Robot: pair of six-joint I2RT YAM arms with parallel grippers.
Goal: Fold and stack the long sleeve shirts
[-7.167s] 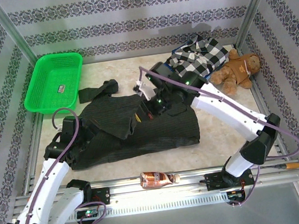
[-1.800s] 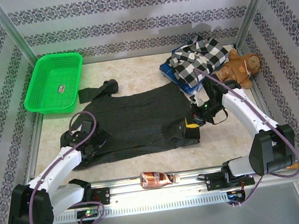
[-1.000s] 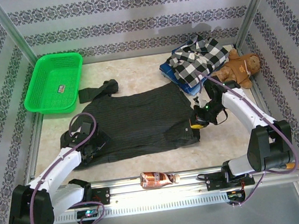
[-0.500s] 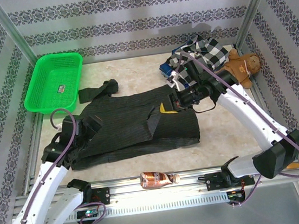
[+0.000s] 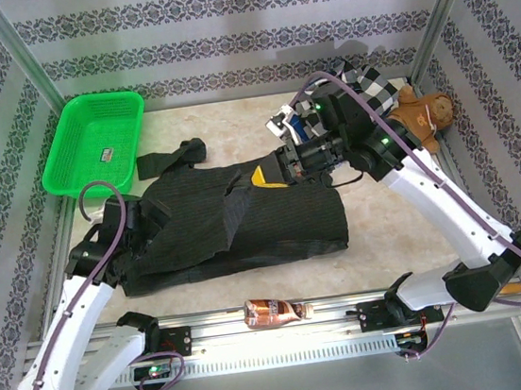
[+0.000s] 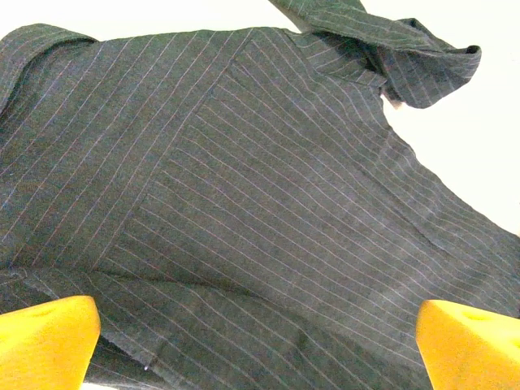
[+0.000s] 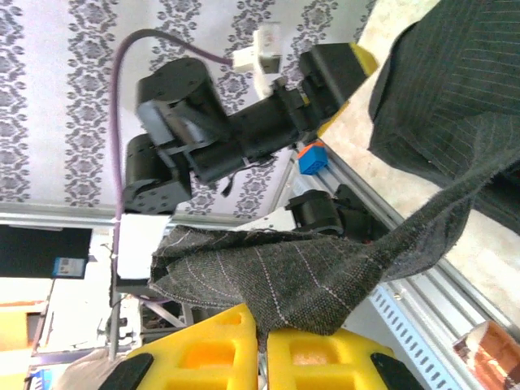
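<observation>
Lying spread across the middle of the counter (image 5: 388, 227), the dark charcoal pinstriped shirt (image 5: 273, 222) has one sleeve trailing off toward the green basket (image 5: 92, 139). The right end effector (image 7: 262, 345) is clamped on a fold of its cloth, yellow pads pressed together, with the fabric lifted and draped from the grip. The left end effector (image 6: 260, 341) sits over the shirt's left part with its fingertips (image 6: 45, 341) wide apart, holding nothing. From above, its dark casing blends into the dark cloth, so its outline is hard to make out. The checked flannel shirt (image 5: 376, 93) is largely hidden behind the right arm, and just a sliver of a blue garment (image 5: 295, 127) peeks out beside it. A brown teddy bear (image 5: 422, 120) lies next to them.
</observation>
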